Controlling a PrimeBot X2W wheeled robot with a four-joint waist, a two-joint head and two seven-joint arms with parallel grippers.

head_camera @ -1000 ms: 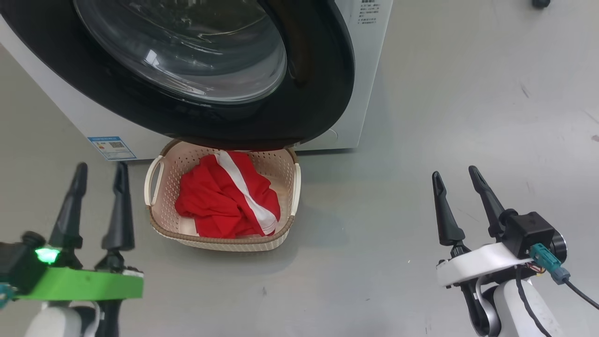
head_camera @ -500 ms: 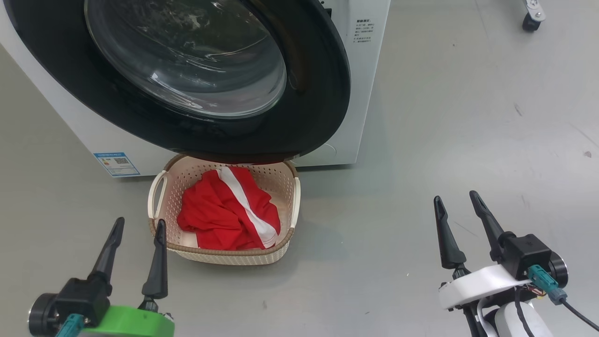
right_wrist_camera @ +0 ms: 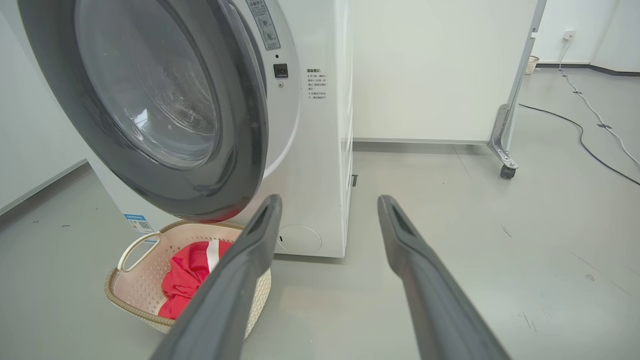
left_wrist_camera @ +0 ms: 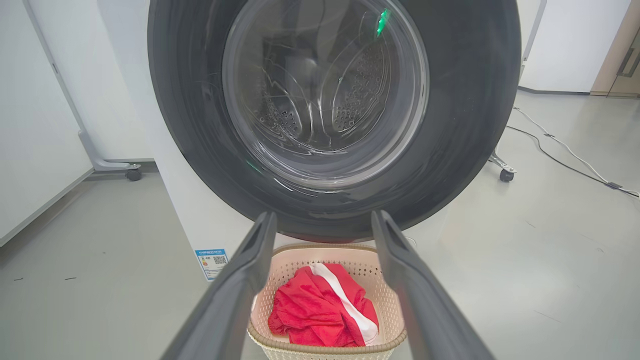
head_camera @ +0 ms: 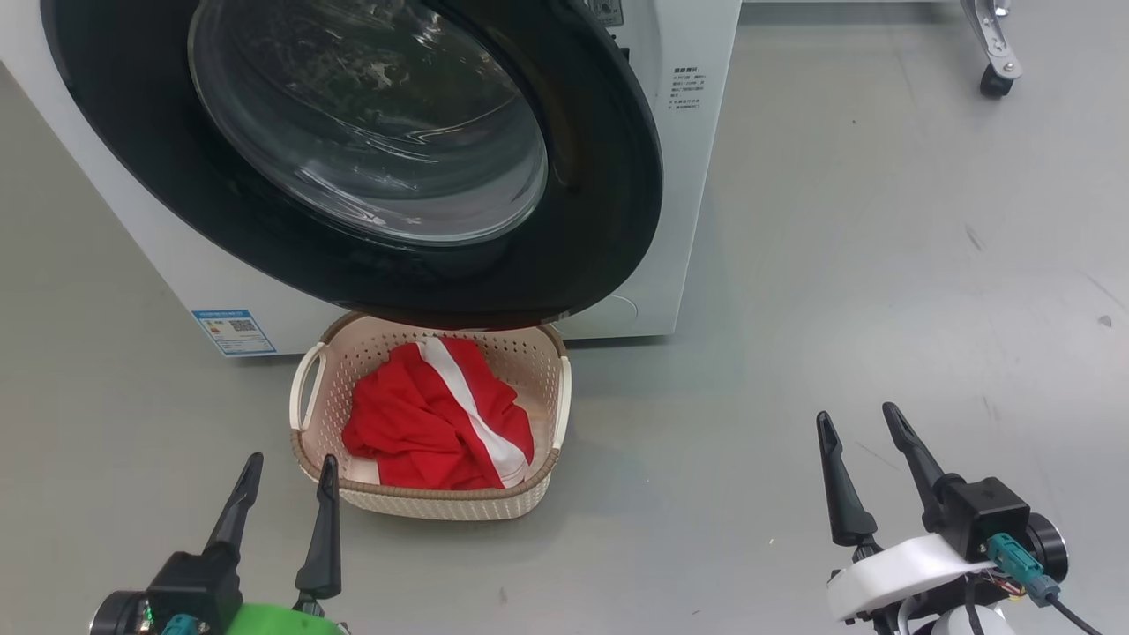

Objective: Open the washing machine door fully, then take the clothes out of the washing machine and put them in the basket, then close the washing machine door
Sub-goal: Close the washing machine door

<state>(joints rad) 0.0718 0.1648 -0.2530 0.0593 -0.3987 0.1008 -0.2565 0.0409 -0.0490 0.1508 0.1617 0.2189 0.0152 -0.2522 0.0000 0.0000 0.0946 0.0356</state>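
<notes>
- On the floor at the foot of the washing machine point(head_camera: 697, 176), head view: the basket point(head_camera: 441, 489) holds the clothes point(head_camera: 414, 432), tucked under the lower rim of the door point(head_camera: 609, 220). The left end effector point(head_camera: 292, 459), fingers spread and empty, sits just beside the basket's near left corner. The right end effector point(head_camera: 856, 411), also spread and empty, is well apart over bare floor point(head_camera: 794, 309).
- Left wrist view: the door point(left_wrist_camera: 470, 125) faces the fingers squarely, straight ahead and above the basket. The left arm is the nearer.
- Right wrist view: the door's free right edge point(right_wrist_camera: 240, 150) seems to stand off the machine front, so I judge it ajar and still needing a push home. There is open floor to its right.
</notes>
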